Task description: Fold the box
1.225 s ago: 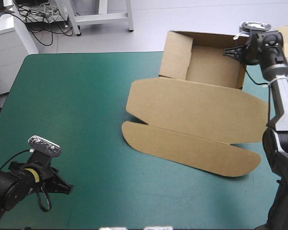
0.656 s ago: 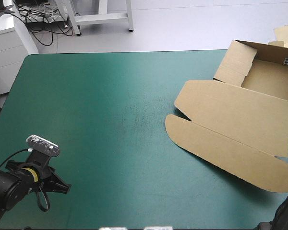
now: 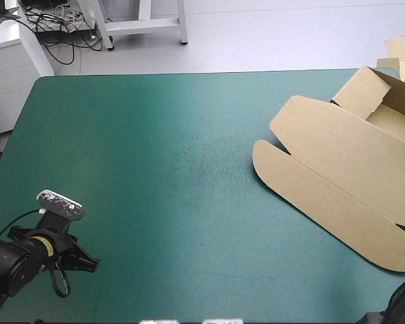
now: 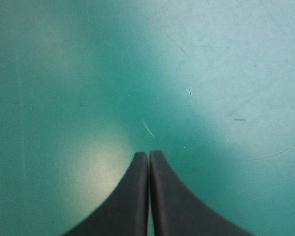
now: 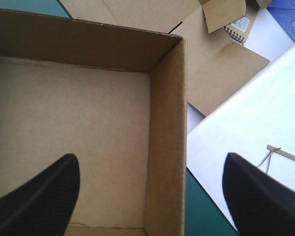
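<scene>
Since the earlier pictures the box (image 3: 337, 169) has slid across the tabletop (image 3: 155, 169) towards its right edge, well away from the left jaws, and the right jaws have moved out of the high view.

At this moment the box is a cut sheet of matte brown board, part flat and part raised. Its lid lies flat on the teal-green cover as two long panels with rounded ends, joined along a straight crease. Beyond them the tray stands open with upright walls at the tabletop's far right corner.

In the right wrist view the right jaws stand wide apart, black fingers (image 5: 44, 196) curved like fins. One straight wall of the tray (image 5: 164, 142) runs between them: one finger is over the tray's floor, the other outside the wall. The floor shows plain brown board with a faint crease line. Ahead of these jaws, past the tray, lie loose pieces of brown board (image 5: 221, 73).

The left jaws are pressed together into one pointed arch, fingers (image 4: 128, 206) smooth and black. Under and ahead of them is only the cover, finely scratched.
</scene>
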`<state>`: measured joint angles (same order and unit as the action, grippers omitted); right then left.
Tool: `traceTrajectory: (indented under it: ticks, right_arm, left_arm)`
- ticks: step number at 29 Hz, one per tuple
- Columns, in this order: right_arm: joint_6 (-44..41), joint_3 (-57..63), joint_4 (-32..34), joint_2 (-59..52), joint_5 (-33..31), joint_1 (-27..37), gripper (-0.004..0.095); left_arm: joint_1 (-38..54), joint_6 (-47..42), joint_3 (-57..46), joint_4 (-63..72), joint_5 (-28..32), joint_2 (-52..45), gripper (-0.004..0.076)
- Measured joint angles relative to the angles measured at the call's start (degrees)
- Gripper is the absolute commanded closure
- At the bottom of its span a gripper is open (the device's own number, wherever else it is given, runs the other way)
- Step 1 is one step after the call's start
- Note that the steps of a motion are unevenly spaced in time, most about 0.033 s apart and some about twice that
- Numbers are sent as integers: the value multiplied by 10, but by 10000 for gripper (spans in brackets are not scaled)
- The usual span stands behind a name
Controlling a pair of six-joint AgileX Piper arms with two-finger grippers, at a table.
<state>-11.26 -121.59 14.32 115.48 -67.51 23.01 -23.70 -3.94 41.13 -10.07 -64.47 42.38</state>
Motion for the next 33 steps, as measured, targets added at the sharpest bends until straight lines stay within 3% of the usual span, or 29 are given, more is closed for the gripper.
traceTrajectory:
  ticks: [2,3,7,8,17,33]
  right_arm:
    - [0,0,-5,0,-2,0,244]
    - [0,0,-9,0,-5,0,340]
    - [0,0,-36,0,-17,0,847]
    - [2,0,-42,0,-19,0,935]
    - [29,0,-64,0,-20,-51,908]
    - [34,-1,-76,0,-38,-297,909]
  left_arm:
    - [0,0,0,0,0,0,734]
    - [0,0,0,0,0,0,734]
    - [0,0,0,-1,0,0,734]
    - [0,0,0,-3,0,0,734]
    - [0,0,0,-7,0,0,734]
    - [0,-27,-6,-3,27,-12,734]
